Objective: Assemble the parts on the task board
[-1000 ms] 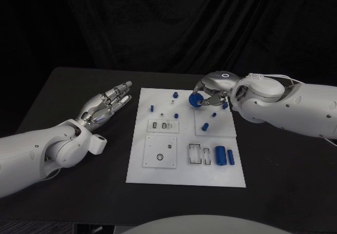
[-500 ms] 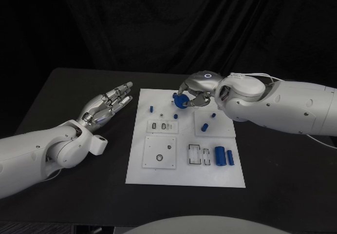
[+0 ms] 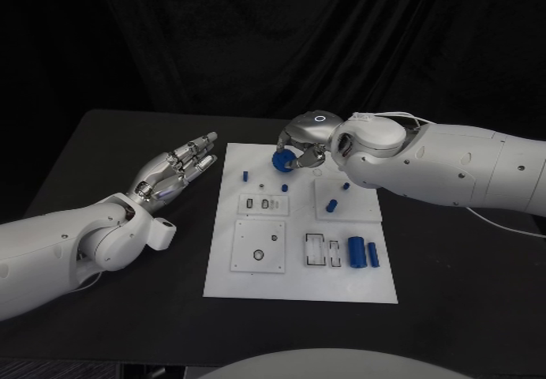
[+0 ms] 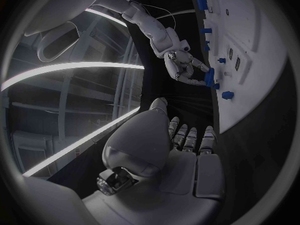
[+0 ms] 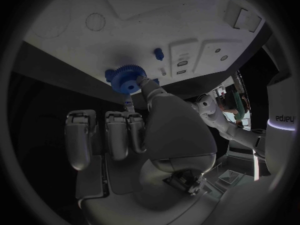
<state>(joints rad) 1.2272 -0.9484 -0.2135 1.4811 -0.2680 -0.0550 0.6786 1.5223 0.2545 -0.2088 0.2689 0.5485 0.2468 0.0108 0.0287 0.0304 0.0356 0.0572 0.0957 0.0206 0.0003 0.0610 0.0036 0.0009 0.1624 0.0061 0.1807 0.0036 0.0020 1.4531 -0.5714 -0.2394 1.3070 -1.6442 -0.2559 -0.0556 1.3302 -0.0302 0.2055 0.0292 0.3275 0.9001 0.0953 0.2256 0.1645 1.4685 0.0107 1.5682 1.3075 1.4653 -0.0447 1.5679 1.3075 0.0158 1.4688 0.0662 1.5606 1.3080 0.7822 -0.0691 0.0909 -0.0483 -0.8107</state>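
Observation:
The white task board lies in the middle of the black table. My right hand hovers over the board's far edge and pinches a blue gear between thumb and a finger. The right wrist view shows the gear at my fingertips, close above the board, beside a small blue peg. My left hand hovers open just left of the board, fingers straight, holding nothing. In the left wrist view the right hand and the gear are above the board.
Small blue pegs stand on the board's far half. Two blue cylinders lie near the right front beside clear slotted blocks. A square plate with holes sits at the front left.
My right hand has carried the blue gear leftward along the board's far edge, from the right section to the middle. The left hand has not moved.

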